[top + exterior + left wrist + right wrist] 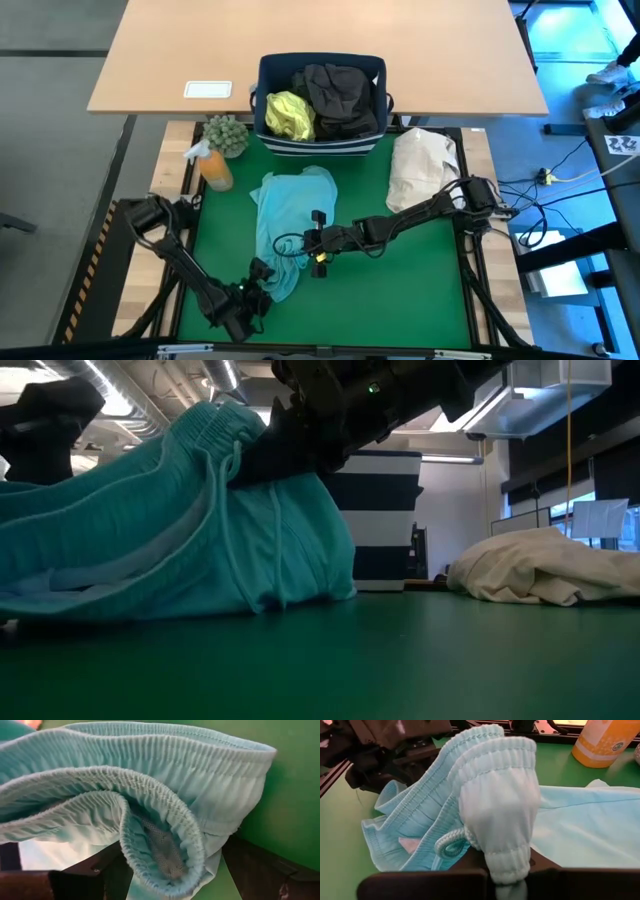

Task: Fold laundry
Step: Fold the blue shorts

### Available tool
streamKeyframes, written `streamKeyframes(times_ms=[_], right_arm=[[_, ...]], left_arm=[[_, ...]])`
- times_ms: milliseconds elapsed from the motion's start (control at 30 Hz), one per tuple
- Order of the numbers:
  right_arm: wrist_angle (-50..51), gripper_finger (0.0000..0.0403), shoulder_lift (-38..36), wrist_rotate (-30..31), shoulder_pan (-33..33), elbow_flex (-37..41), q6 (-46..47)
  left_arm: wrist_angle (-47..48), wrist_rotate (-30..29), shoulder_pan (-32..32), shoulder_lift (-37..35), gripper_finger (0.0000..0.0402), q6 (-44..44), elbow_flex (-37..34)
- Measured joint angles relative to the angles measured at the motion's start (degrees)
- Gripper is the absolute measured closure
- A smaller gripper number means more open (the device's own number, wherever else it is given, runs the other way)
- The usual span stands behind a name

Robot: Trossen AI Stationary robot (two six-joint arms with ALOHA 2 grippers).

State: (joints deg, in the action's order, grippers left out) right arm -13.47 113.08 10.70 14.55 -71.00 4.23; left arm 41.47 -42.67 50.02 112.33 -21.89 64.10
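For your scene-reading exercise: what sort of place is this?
Probably a robotics lab or workshop: a green work mat on a framed table, exposed ceiling ducts overhead, and cables trailing on the floor.

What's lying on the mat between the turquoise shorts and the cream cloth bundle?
Nothing on the mat: in the low view, bare green mat runs from the turquoise shorts to the cream bundle. The high view shows only the right arm passing above.

On the green tabletop I see a cream cloth bundle, an orange bottle beside a small green plant, and a navy bin. A white card lies on the wooden desk.
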Motion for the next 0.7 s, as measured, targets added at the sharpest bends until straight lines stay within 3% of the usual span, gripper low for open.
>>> streamKeyframes(times_ms=[100,200,300,467,700], right_arm=[[1.1,0.0385,-0.3,-0.1,0.0,0.0,-0.3],[4.9,0.0385,-1.6,-0.2,0.0,0.0,-1.6],[10.4,0.0389,-3.8,-1.2,0.0,0.0,-1.7],[18.5,0.0394,-7.2,-5.2,1.7,0.0,-1.6],[26.9,0.0393,-12.8,-8.7,6.1,0.0,-1.6]], left_arm=[[-0.3,-3.8,1.0,0.4,0.0131,-1.2,-0.1],[-0.6,-7.5,1.7,0.2,0.0169,-3.8,-0.3],[-0.7,-8.0,1.8,-0.1,0.0232,-8.3,-0.2],[-1.5,-7.0,2.0,-0.1,0.0373,-13.3,1.1],[2.3,-8.4,2.5,-0.5,0.0394,-11.3,10.6]])
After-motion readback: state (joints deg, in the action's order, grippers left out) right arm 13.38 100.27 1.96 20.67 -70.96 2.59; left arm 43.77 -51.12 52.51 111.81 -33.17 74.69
